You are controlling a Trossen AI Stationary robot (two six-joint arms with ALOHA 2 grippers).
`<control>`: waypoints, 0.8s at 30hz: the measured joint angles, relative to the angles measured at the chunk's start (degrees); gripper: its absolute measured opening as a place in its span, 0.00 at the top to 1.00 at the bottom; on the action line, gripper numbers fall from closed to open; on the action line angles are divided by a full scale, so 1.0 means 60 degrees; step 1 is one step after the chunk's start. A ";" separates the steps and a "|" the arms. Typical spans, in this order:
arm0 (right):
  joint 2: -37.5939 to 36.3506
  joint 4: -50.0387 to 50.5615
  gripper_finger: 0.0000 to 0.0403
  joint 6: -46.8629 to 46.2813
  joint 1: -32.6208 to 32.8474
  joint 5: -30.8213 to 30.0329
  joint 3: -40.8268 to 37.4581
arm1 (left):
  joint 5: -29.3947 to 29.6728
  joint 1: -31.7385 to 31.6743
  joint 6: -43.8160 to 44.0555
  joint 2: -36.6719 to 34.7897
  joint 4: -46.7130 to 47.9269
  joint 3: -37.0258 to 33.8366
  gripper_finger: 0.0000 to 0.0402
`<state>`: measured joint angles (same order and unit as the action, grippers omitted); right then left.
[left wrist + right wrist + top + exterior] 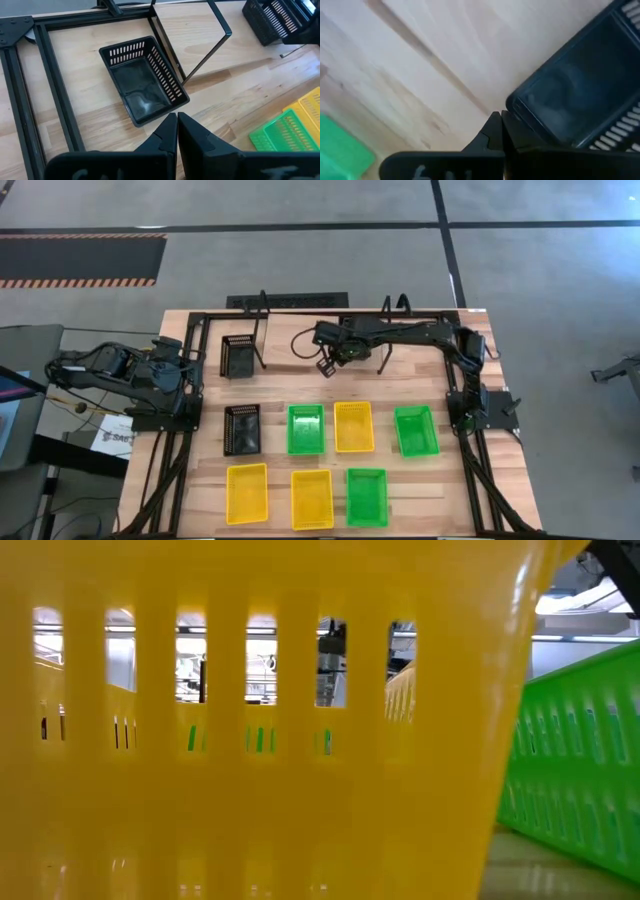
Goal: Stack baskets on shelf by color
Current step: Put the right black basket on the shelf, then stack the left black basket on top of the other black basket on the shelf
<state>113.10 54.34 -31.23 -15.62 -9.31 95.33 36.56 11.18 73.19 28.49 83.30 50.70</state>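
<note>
The baskets lie spread over the wooden table (pixel 270 350): one black basket (pixel 238 355) sits at the far left beside the end of the shelf (pixel 300 308), its long axis running from the near edge toward the far edge, and a second black basket (pixel 243 429) lies nearer the middle, just beside a green basket (pixel 306 428), then a yellow basket (pixel 353 426) and another green one (pixel 416 430), all four in a row with long sides pointing the same near-to-far way. A nearer row holds two yellow baskets (pixel 247 493) (pixel 312 498) and a green one (pixel 366 496), likewise lengthwise toward the far edge. The right gripper (pixel 326 366) hangs over bare wood near the middle of the shelf, fingers clenched together and empty, well apart from the far black basket on its left and from the row below it; its wrist view shows a black basket's corner (pixel 580 95) just beyond the closed tips. The left gripper (pixel 183 358) waits at the table's left edge, fingers pressed together on nothing, just beside the far black basket (pixel 142 80).
</note>
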 joint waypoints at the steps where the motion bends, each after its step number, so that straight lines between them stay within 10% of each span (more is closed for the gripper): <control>1: 0.0007 -0.0035 1.00 -0.0024 -0.0003 0.0038 -0.0007 | 0.0000 -0.0003 0.0008 0.0000 -0.0003 0.0000 1.00; 24: 0.0007 0.2924 1.00 0.0750 0.0044 -0.1510 0.1919 | -0.0011 0.0000 0.0144 0.0000 0.0041 0.0000 1.00</control>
<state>113.14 71.89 -26.73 -15.36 -18.37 106.84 36.49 11.18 74.05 28.49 83.55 50.70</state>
